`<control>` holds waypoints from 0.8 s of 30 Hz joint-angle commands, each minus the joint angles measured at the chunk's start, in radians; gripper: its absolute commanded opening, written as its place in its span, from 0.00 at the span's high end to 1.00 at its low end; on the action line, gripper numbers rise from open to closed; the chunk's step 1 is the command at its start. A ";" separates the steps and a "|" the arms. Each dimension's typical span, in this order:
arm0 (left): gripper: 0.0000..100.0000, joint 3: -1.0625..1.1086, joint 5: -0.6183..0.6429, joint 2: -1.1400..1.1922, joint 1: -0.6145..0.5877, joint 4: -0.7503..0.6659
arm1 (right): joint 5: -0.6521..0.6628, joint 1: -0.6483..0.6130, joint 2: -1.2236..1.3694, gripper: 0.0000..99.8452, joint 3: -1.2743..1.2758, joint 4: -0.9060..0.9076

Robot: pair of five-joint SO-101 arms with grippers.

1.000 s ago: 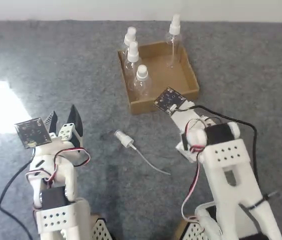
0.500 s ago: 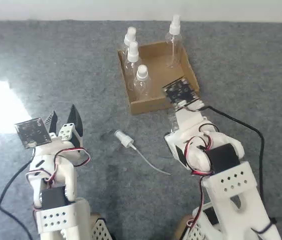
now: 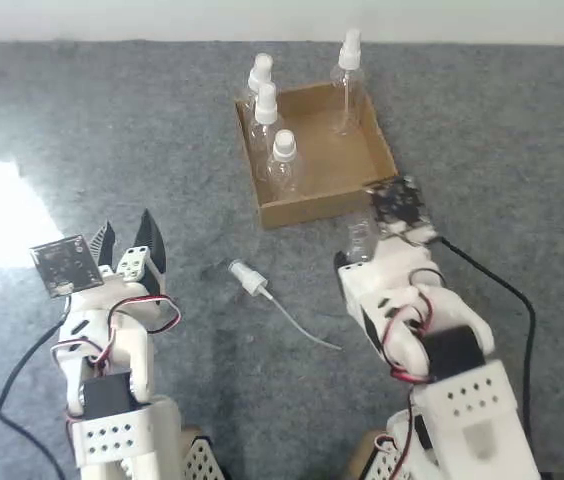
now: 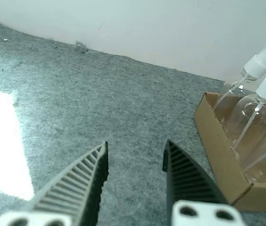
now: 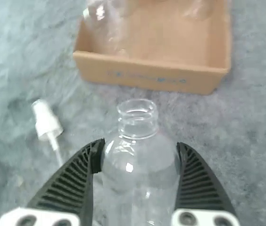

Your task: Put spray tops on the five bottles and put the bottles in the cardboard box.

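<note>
Bottle (image 5: pixel 137 165) open-necked — apparently in right gripper (image 5: pixel 138 143).

I count four capped bottles (image 3: pixel 283 162), one uncapped bottle (image 5: pixel 137 157), one loose spray top (image 3: pixel 248 276), one cardboard box (image 3: pixel 312 210).

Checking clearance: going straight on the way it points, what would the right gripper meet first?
Likely the cardboard box's near wall, just beyond the uncapped bottle it holds; depth is unclear.
</note>
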 commanded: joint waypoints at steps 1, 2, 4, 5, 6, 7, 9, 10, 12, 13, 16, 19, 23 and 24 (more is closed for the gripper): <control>0.82 -0.025 -0.008 -0.009 -0.002 -0.035 | -0.017 0.065 -0.142 0.90 0.048 -0.058; 0.82 -0.036 -0.008 -0.009 -0.002 -0.032 | -0.018 0.073 -0.177 0.90 0.077 -0.073; 0.82 -0.054 -0.006 -0.009 -0.003 -0.029 | -0.018 0.077 -0.242 0.90 0.143 -0.113; 0.82 -0.062 -0.006 -0.009 0.000 -0.028 | -0.018 0.077 -0.274 0.90 0.173 -0.133; 0.82 -0.067 -0.006 -0.009 0.002 -0.028 | -0.018 0.077 -0.303 0.90 0.203 -0.151; 0.82 -0.073 -0.006 -0.009 0.002 -0.028 | -0.018 0.077 -0.332 0.90 0.226 -0.165; 0.82 -0.088 -0.006 -0.009 -0.003 -0.028 | -0.018 0.079 -0.392 0.90 0.256 -0.170; 0.82 -0.099 -0.006 -0.009 -0.005 -0.025 | -0.018 0.079 -0.420 0.90 0.264 -0.163; 0.82 -0.137 -0.006 -0.009 -0.005 0.009 | -0.018 0.079 -0.475 0.90 0.292 -0.162; 0.82 -0.162 -0.006 -0.009 -0.005 0.035 | -0.017 0.079 -0.499 0.90 0.311 -0.168; 0.82 -0.255 -0.009 -0.009 -0.002 0.126 | -0.017 0.079 -0.573 0.90 0.351 -0.170; 0.82 -0.335 -0.054 -0.009 0.003 0.207 | -0.015 0.079 -0.634 0.90 0.373 -0.165; 0.82 -0.404 -0.071 -0.009 0.002 0.292 | -0.015 0.127 -0.685 0.90 0.393 -0.168; 0.82 -0.423 -0.071 -0.009 0.002 0.315 | -0.015 0.142 -0.688 0.90 0.396 -0.171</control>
